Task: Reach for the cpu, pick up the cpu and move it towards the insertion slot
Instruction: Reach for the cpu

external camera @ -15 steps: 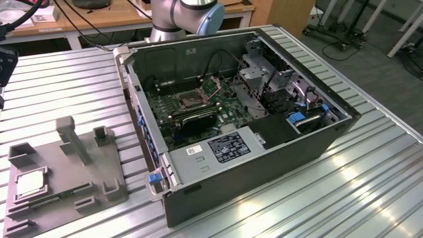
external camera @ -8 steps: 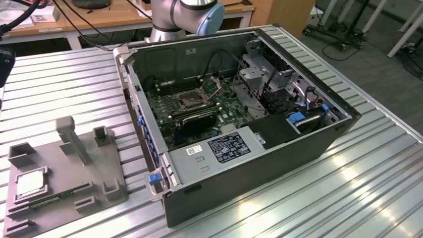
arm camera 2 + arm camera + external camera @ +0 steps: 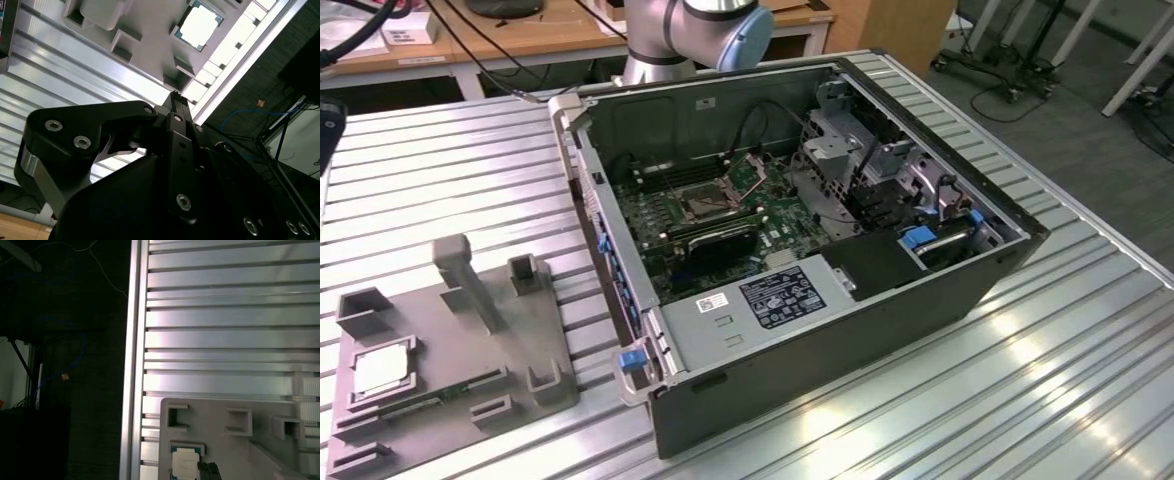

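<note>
Zero contact between claw (image 3: 176, 98) and cpu (image 3: 200, 25) as things lie. Hovering, carrying nothing. Wide or narrow: cannot tell from either wrist view.

Ahead of the claw's tip and lower down, apart from it, the cpu, flat and silvery face up in a square recess of the grey holder tray (image 3: 145, 30). In the first wrist view, the cpu just beside the dark tip, though lower than it by the look.

Under the tray, a ribbed aluminium table (image 3: 55, 70), with its edge near the cpu's side of the tray and dark floor (image 3: 250, 85) beyond.

Well away from the claw, in the exterior view, an open computer case (image 3: 854, 310). Inside, on the green motherboard (image 3: 781, 205), the insertion slot (image 3: 698, 205), metal-framed, dark in the middle.

Judged risks:
- Landing off-centre and striking a recess wall, or tipping the cpu up on one edge.
- Pinching too near a corner and losing it, with the table edge close enough to send it to the floor.
- Clipping the case wall on the long carry.
- Arriving turned or tilted over the insertion slot and jamming against the frame.
</note>
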`<action>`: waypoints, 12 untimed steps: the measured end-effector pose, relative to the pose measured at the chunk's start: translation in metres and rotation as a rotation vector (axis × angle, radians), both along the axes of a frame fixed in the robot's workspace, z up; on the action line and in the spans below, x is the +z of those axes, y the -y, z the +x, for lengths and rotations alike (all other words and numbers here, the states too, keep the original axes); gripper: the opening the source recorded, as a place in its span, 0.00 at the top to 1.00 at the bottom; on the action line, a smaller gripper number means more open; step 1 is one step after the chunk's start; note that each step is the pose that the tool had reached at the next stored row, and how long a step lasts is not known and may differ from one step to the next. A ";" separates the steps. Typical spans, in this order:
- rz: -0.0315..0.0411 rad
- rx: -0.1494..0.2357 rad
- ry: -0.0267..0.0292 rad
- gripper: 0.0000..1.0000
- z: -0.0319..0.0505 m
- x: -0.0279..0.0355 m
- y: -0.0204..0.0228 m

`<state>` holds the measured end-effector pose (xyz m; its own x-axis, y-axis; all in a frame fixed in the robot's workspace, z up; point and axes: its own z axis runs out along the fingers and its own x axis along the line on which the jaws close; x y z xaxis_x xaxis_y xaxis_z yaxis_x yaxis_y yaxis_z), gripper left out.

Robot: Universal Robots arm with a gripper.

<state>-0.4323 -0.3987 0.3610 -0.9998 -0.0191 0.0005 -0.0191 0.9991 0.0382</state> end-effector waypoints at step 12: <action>0.0001 0.000 0.0013 0.89 -0.0117 -0.0006 0.0005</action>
<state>-0.4441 -0.3992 0.3604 -0.9998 -0.0191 -0.0007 -0.0191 0.9991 0.0382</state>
